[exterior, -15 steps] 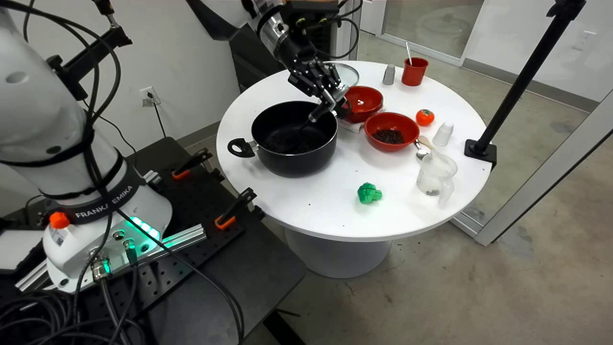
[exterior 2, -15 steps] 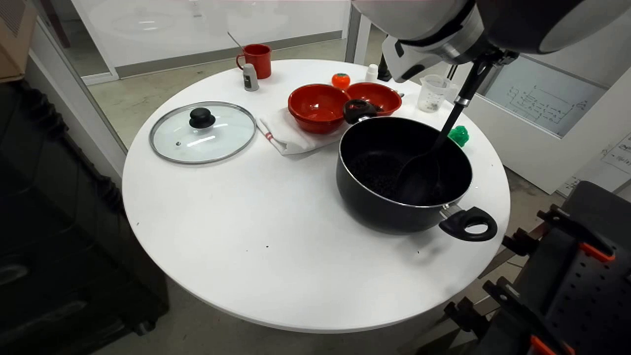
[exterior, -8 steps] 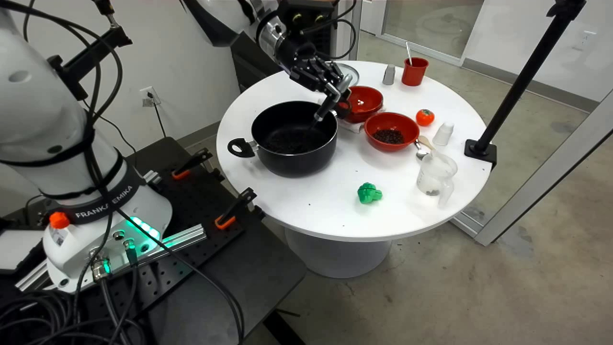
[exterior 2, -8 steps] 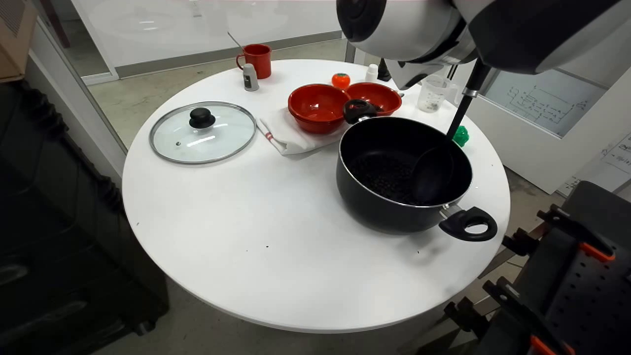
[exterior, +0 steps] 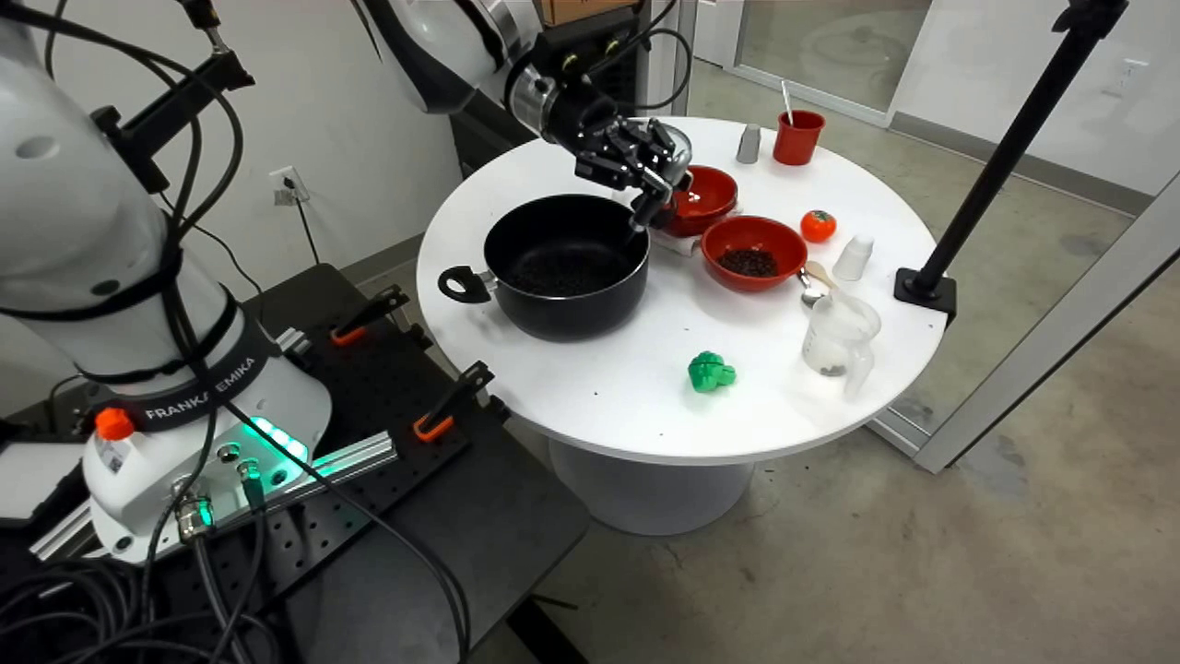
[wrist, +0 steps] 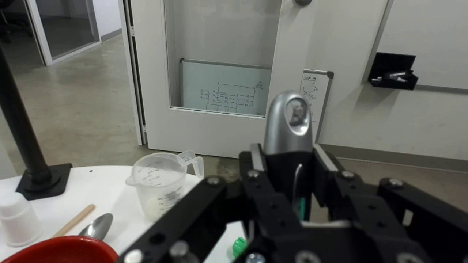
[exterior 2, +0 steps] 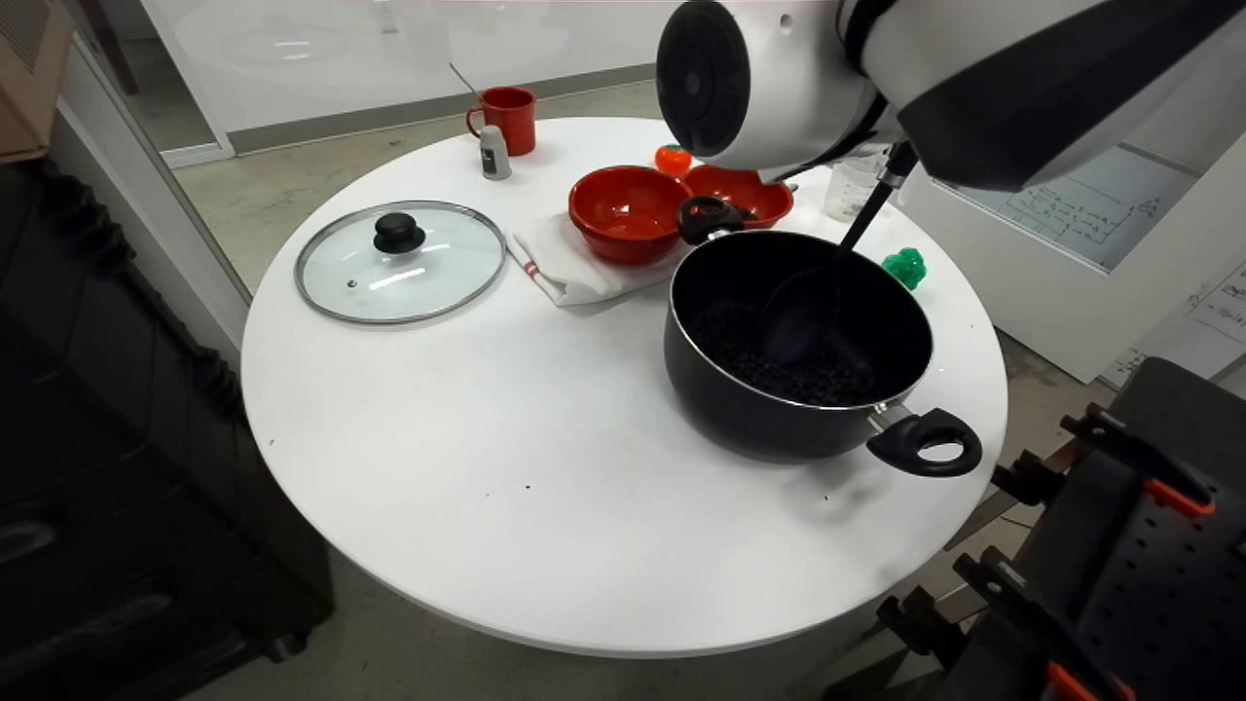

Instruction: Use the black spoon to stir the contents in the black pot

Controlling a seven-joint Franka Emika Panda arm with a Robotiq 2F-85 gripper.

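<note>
Concrete floor [exterior: 857, 563] shows around the white table [exterior 2: 545, 516], where the pot [exterior 2: 750, 424] stands uncovered, its lid [exterior 2: 399, 268] well apart. In the wrist view the jaws pinch the spoon [wrist: 287, 148] near its silver end; in an exterior view it slants down into the pot, its head among or just above dark bits [exterior 2: 823, 380]. How deep it reaches, I cannot tell. Stirring looks to be the step in hand. The likeliest trouble is too wide a sweep: the head would press the pot's side and slide it along, with nothing visible bracing it. One pot handle sits near a red bowl [exterior 2: 628, 243], so that could be shoved too. Held high on a rounded end, the spoon might also twist in the jaws when the bits drag at it. A quick flick could throw some over the rim.
</note>
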